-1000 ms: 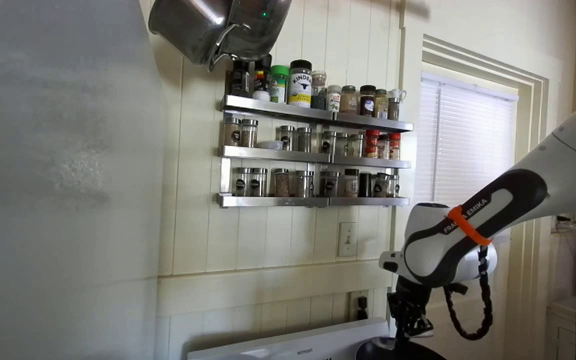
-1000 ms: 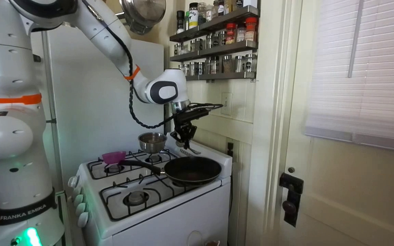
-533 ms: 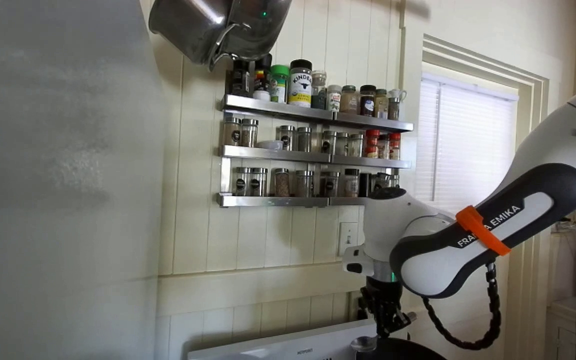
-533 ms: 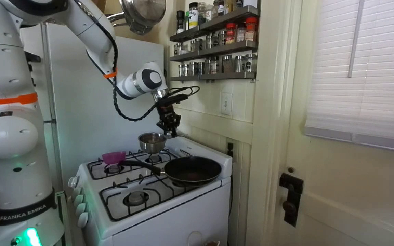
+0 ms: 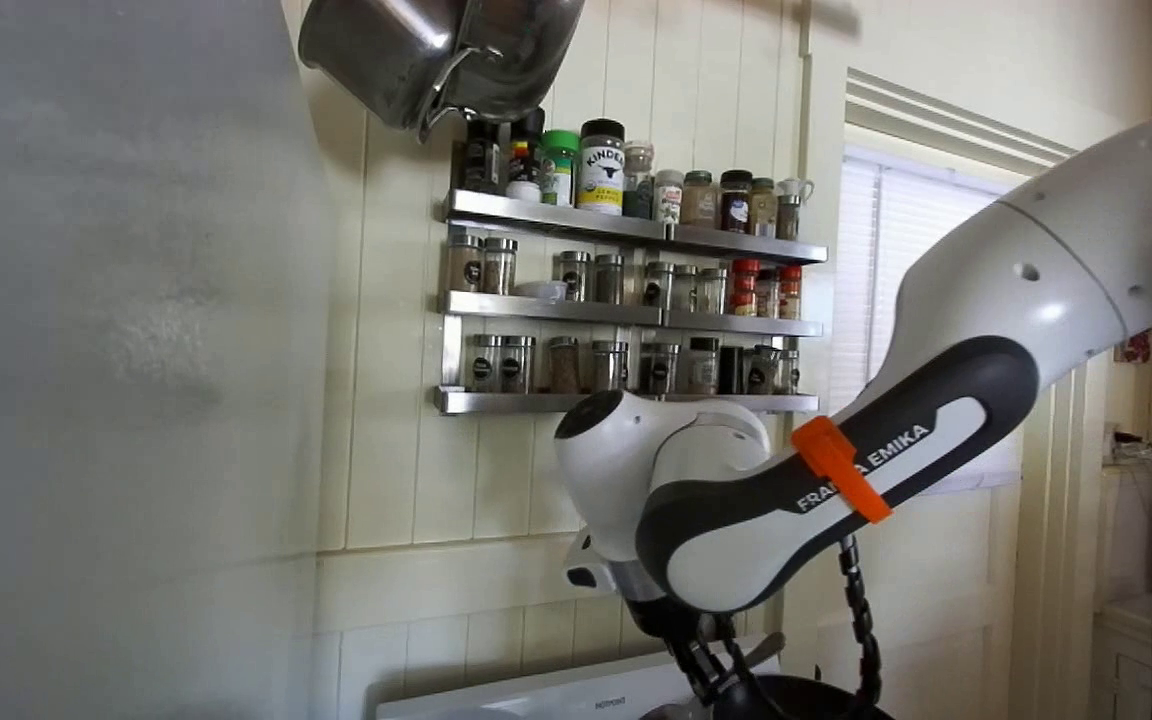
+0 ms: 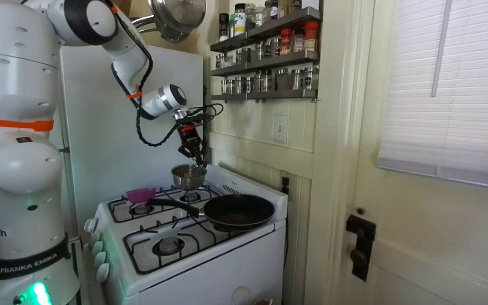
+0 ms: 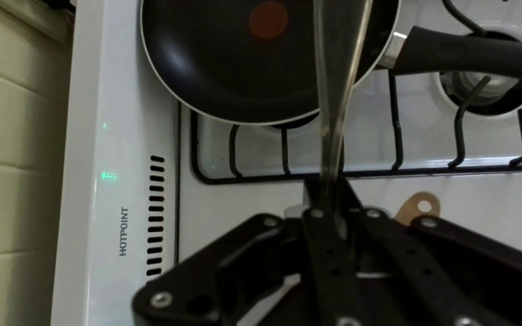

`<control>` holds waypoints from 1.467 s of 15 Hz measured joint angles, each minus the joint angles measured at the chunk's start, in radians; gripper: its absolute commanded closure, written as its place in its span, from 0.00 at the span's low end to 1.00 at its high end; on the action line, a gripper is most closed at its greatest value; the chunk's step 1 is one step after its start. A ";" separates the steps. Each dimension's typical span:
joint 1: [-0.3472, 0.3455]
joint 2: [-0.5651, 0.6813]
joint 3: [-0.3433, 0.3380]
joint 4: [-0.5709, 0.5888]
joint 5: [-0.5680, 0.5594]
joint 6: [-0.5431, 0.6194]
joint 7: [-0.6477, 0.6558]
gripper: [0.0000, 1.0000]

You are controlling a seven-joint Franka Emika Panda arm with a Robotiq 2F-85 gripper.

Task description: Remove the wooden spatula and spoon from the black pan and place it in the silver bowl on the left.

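My gripper (image 7: 329, 188) is shut on a metal spoon (image 7: 340, 68), whose long handle reaches over the black pan (image 7: 224, 68) in the wrist view. In an exterior view my gripper (image 6: 201, 163) is just above and beside the back rim of the silver bowl (image 6: 189, 184). The spoon's handle (image 5: 766, 650) also sticks up to the right in an exterior view. The black pan (image 6: 238, 212) sits on the stove with no utensil seen in it. A tan, wooden-looking handle end with a hole, perhaps the wooden spatula (image 7: 410, 210), shows partly behind my gripper.
A pink bowl (image 6: 141, 195) stands on the front burner. The stove's back panel (image 6: 261, 192) rises close behind the bowl and pan. The fridge (image 6: 129, 106) stands beside the stove. Metal pots (image 6: 178, 19) hang above, and spice shelves (image 6: 269, 93) are on the wall.
My arm has moved left in both exterior views, from over the black pan to beside the silver bowl, with the spoon in the gripper. The spoon has swung round. Pan and bowl have not moved.
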 measured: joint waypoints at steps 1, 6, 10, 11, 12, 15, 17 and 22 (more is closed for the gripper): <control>0.015 0.046 -0.005 0.044 -0.006 -0.033 0.024 0.98; 0.050 0.229 -0.048 0.222 -0.009 -0.112 0.069 0.98; 0.075 0.329 -0.062 0.347 -0.017 -0.119 0.069 0.98; 0.088 0.347 -0.066 0.379 -0.023 -0.119 0.069 0.98; 0.101 0.364 -0.069 0.410 -0.027 -0.119 0.069 0.98; 0.139 0.405 -0.070 0.487 -0.031 -0.125 0.068 0.98; 0.160 0.429 -0.070 0.523 -0.031 -0.129 0.066 0.98; 0.198 0.495 -0.069 0.589 -0.029 -0.129 0.058 0.98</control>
